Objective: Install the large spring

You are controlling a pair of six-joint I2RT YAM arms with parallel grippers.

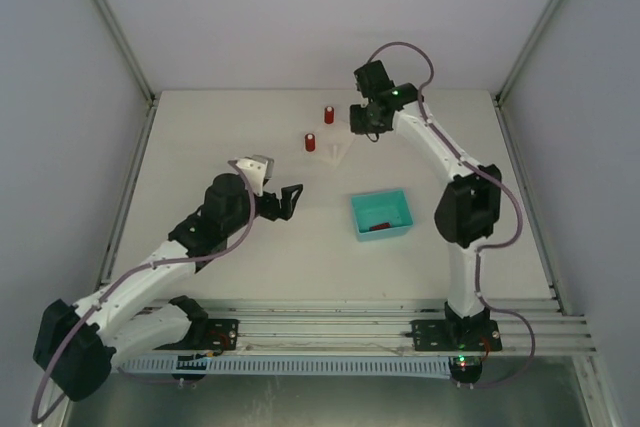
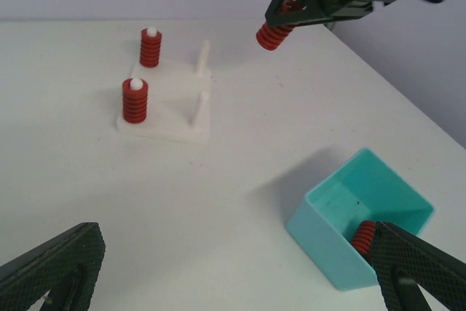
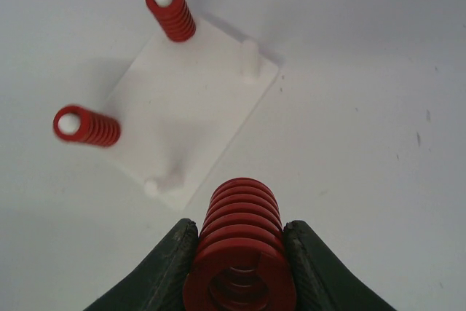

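Right claw point(image 3: 240, 264) is clamped on a red spring point(image 3: 242, 216), held in air off the 5 o'clock corner of a white plate point(image 3: 193, 107) on the table point(image 3: 378, 143). 2 fitted springs point(image 3: 171, 11) sit on it, and 2 bare pegs point(image 3: 164, 182) stand at approx 10 and 12 o'clock from the held one. Left claw point(image 2: 233, 274) is wide apart, holding nothing, w/ a bin point(image 2: 328, 213) at its 4 o'clock. The spring looks light, stiff and ridged, so prob. slip-proof; best gripped by its sides near the top, leaving the lower bore free.
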